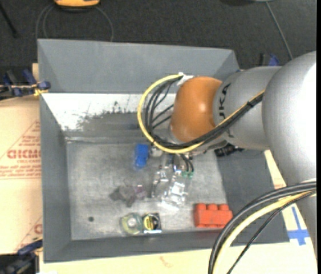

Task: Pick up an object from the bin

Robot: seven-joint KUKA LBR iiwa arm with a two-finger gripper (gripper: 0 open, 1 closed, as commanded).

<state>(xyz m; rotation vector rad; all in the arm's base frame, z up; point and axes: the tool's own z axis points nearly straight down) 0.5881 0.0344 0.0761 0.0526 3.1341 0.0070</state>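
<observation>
My gripper (167, 178) hangs low over the middle of the bin, under the orange wrist cover. Right below it, and touching or nearly touching it, lies a clear crinkled plastic piece (175, 197). A small blue object (141, 155) sits just to the gripper's left, towards the back of the bin floor. A dark grey lump (127, 194) lies to the lower left of the gripper.
An orange-red toy brick (211, 215) rests at the front right of the bin floor. A yellow and black tape measure (142, 224) lies at the front wall. The arm and its cables cover the bin's right side.
</observation>
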